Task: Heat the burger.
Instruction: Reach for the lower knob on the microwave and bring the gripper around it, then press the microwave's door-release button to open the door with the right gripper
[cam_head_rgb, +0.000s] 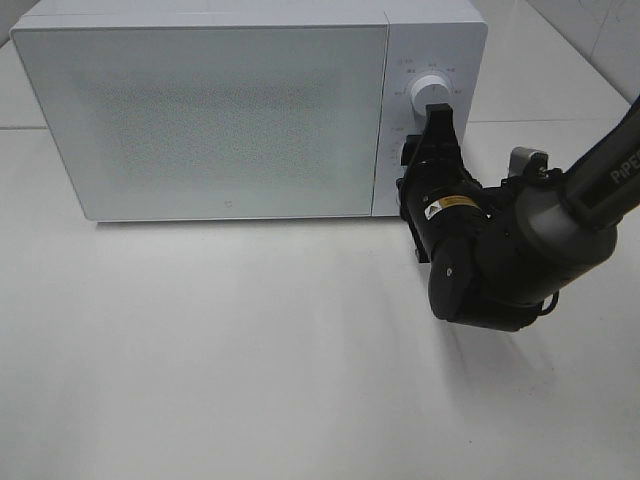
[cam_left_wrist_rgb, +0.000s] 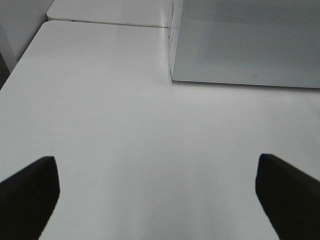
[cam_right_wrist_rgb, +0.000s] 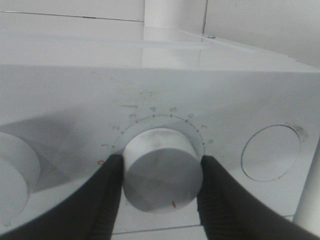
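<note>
The burger is out of view; the white microwave (cam_head_rgb: 200, 110) stands with its door shut. In the right wrist view, my right gripper (cam_right_wrist_rgb: 162, 164) is shut on a round white dial (cam_right_wrist_rgb: 161, 172) ringed by numbers on the control panel, one black finger (cam_right_wrist_rgb: 100, 195) on each side of it. From above, that gripper (cam_head_rgb: 437, 122) presses against the panel just below the upper knob (cam_head_rgb: 431, 90). My left gripper (cam_left_wrist_rgb: 156, 167) hangs open over bare table with nothing between its fingers (cam_left_wrist_rgb: 30, 195); it does not show in the high view.
A second knob (cam_right_wrist_rgb: 10, 165) and a round button (cam_right_wrist_rgb: 270, 152) flank the gripped dial. The white table (cam_head_rgb: 250, 350) stretches in front of the microwave. The microwave's corner (cam_left_wrist_rgb: 172, 75) lies ahead of the left gripper.
</note>
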